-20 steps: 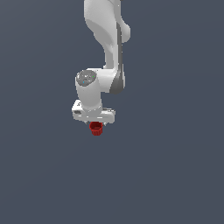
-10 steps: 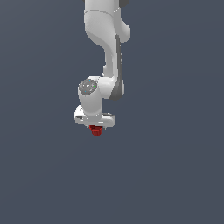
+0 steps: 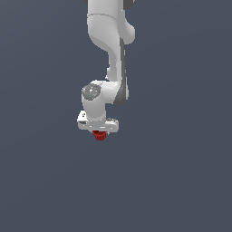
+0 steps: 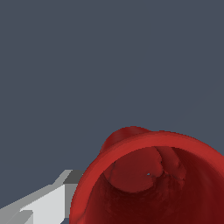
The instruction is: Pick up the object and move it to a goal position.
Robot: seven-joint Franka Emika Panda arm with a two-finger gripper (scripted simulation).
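Observation:
The object (image 3: 99, 135) is a small red cup-like cylinder that pokes out just under the white hand of the arm, resting on the flat grey ground. My gripper (image 3: 99, 132) is shut on it, and its fingers are mostly hidden behind the hand in the exterior view. In the wrist view the object (image 4: 148, 179) fills the lower part of the picture, showing its hollow inside and thick rim. One pale grey finger (image 4: 48, 203) sits against its side.
The white arm (image 3: 111, 50) comes down from the top of the exterior view. Around it is only a plain dark grey surface, with no other objects or edges in view.
The wrist has sunk a little and turned slightly over the second. The red object has stayed on the ground at almost the same spot.

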